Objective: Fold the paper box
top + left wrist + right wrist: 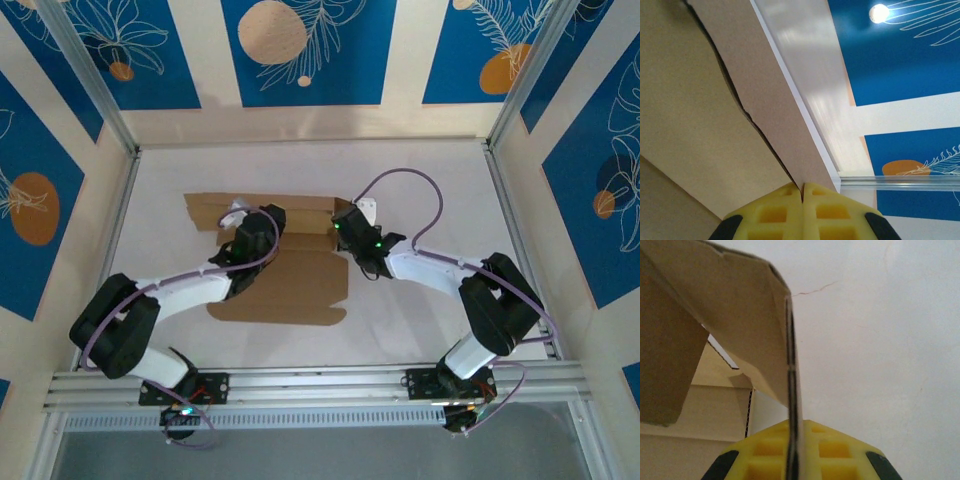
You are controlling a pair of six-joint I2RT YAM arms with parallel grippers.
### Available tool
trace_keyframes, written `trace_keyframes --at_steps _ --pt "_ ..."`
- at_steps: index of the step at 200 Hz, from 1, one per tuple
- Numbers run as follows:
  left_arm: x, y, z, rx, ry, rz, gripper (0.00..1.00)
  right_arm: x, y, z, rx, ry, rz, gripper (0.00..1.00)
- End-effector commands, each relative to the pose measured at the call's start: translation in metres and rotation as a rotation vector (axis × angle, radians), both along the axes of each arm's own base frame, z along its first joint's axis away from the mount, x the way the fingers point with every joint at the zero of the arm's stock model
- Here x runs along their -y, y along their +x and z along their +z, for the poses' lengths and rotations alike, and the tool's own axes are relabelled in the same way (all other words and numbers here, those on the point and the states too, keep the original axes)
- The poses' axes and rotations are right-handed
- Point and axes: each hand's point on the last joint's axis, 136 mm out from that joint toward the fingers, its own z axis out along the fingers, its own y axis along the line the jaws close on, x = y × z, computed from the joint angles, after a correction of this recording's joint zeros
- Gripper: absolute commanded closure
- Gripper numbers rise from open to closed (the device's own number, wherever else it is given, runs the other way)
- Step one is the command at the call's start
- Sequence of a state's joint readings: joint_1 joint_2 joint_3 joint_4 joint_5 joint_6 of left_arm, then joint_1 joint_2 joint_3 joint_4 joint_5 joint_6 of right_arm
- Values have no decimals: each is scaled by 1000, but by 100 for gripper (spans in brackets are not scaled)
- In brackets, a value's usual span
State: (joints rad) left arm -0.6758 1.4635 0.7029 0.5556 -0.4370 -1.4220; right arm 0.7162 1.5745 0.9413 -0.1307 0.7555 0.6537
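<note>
Roughly, the paper box (290, 290) lies left of centre on the white tabletop (430, 190). Its near panel is flat, with a ragged, tabbed front edge facing the arm bases, and its far strip is lifted into a low wall.

The left claw (238, 215) sits at the middle of the box's far wall. In the left wrist view its yellow fingers (775, 212) are pressed together at the seam where two card layers meet, apparently pinching the card.

The right claw (345, 225) is at the far-right corner of the box. Its fingers (830, 450) are nipped on an upright card edge that runs straight between them, and a flap hangs over to their left.

A broad band of open tabletop lies right of the box, with narrower strips beyond it and to its left. Metal rails (115, 225) border the sides.
</note>
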Motion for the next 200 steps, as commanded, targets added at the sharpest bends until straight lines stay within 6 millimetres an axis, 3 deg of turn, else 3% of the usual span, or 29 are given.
trace_keyframes --at_steps 1,51,82,121,148,200 --pt "-10 -4 -14 24 78 63 100 4 -1 18 78 146 -167 100" --pt "-9 -10 -17 65 78 59 100 -35 -11 10 96 209 6 100" --pt "-13 -14 -19 66 97 60 100 -71 -24 20 188 248 349 81" --pt "-10 -15 -19 70 100 38 100 -92 -42 26 196 260 700 56" --pt "-9 -15 -18 74 98 31 100 -91 -51 29 176 268 840 39" --pt "-8 -15 -17 71 120 22 100 -87 -79 35 190 112 1141 32"
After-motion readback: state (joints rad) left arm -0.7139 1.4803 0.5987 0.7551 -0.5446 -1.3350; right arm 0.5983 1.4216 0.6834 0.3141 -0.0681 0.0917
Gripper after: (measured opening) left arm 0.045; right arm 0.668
